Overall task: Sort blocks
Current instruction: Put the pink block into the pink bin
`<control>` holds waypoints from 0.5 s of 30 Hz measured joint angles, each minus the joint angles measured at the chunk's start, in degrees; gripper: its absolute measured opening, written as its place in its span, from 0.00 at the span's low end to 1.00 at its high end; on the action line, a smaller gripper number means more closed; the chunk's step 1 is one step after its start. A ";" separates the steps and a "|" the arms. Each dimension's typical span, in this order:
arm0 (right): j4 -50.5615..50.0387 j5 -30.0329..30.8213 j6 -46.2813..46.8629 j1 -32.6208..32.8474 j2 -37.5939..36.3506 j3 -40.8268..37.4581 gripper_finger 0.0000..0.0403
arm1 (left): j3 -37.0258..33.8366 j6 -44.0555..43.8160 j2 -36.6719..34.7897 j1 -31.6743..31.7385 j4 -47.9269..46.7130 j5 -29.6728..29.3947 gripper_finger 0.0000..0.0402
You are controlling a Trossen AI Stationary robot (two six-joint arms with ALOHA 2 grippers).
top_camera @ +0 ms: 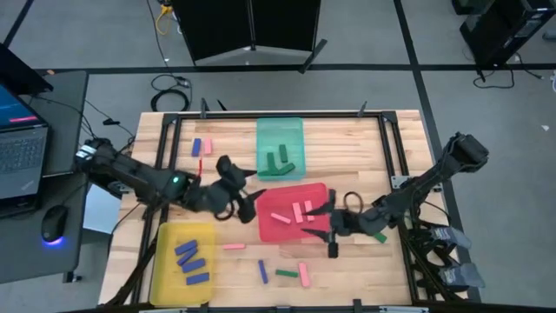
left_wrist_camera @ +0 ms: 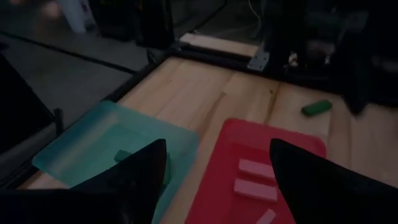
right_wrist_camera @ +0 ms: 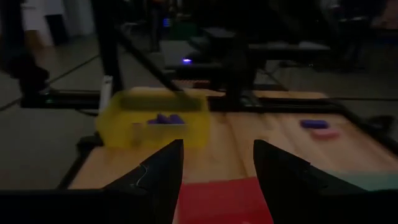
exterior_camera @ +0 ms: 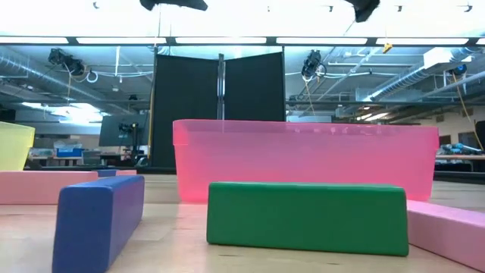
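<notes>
My left gripper (top_camera: 249,187) (left_wrist_camera: 217,144) hovers open between the teal tray (top_camera: 280,130) and the red tray (top_camera: 276,228), holding nothing. My right gripper (top_camera: 320,223) (right_wrist_camera: 217,143) is open above the red tray's right edge, also holding nothing. Green blocks (top_camera: 279,162) lie in the teal tray, pink blocks (top_camera: 294,214) in the red tray and blue blocks (top_camera: 192,261) in the yellow tray (top_camera: 167,280). Lying loose near the table's near edge are a pink block (top_camera: 233,247), a blue block (top_camera: 262,271), a green block (top_camera: 287,273) and another pink block (top_camera: 304,275).
A blue and a pink block (top_camera: 201,146) lie near the far-left corner, left of the teal tray. One green block (top_camera: 380,236) (left_wrist_camera: 316,107) rests beside the right arm. A dark metal frame (top_camera: 387,139) borders the table. A laptop and a mouse sit off the table's left.
</notes>
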 joint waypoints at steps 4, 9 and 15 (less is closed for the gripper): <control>-0.11 -6.38 0.00 -1.22 7.41 5.80 0.51 | 0.00 -0.49 -0.23 -4.82 0.62 -7.83 0.73; -2.01 -11.44 -0.80 -2.64 17.64 15.52 0.51 | 0.02 -2.22 -0.91 -8.63 0.94 -13.66 0.73; -8.05 -14.18 -1.19 -4.71 28.61 28.74 0.51 | 0.02 -3.79 -0.85 -10.37 1.40 -14.90 0.73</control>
